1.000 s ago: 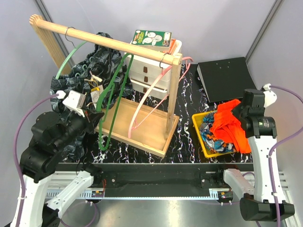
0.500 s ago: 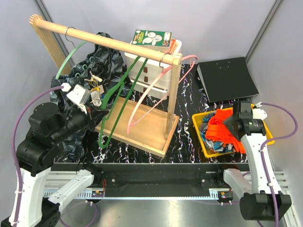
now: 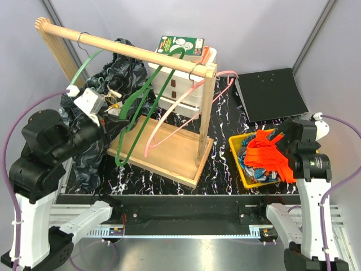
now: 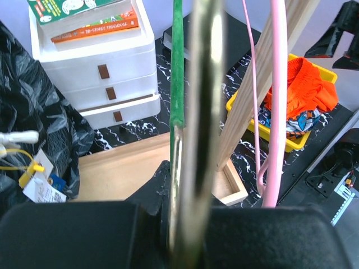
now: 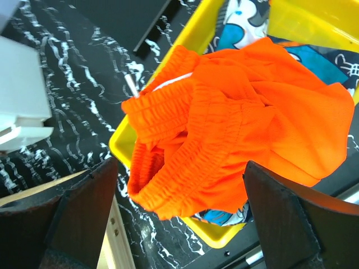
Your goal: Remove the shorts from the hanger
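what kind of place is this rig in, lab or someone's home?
Likely a lab test cell, not a home: plain grey partition walls, a metal mounting rail, and staged props, a wooden rack with a green hanger and a yellow bin of shorts.

The top view looks down from behind the arm bases over the whole black marbled table (image 3: 225, 110). The left wrist camera, tight against a green metal hanger (image 4: 177, 67), faces rightward — the right wrist one hangs close above the yellow plastic bin (image 5: 193, 36) all three share
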You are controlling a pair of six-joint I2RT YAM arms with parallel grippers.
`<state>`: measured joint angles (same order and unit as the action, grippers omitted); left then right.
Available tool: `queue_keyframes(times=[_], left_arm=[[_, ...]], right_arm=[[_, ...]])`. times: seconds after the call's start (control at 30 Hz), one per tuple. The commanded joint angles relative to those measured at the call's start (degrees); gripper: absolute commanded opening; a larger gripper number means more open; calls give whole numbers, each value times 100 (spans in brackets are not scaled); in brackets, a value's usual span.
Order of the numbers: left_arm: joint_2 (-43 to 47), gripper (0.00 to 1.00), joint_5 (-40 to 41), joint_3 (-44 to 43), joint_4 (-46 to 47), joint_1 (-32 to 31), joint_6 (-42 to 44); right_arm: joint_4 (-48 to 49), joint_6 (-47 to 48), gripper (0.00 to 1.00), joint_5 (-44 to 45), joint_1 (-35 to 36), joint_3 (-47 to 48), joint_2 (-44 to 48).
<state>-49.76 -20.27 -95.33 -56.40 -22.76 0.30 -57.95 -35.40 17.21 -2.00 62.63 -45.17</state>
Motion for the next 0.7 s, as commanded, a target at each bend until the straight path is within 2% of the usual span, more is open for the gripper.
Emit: queue_keyframes(times=[0.0, 0.27, 0.67], left_arm=[[-577, 0, -266, -625, 209, 0, 339], [-1299, 0, -442, -1391, 235, -9, 234], [-2142, 0, -101, -1962, 455, -9, -214]], right_arm=[[162, 235, 100, -236, -11, 153, 157], [144, 340, 100, -262, -11, 241, 254], [126, 358, 100, -271, -11, 197, 403]])
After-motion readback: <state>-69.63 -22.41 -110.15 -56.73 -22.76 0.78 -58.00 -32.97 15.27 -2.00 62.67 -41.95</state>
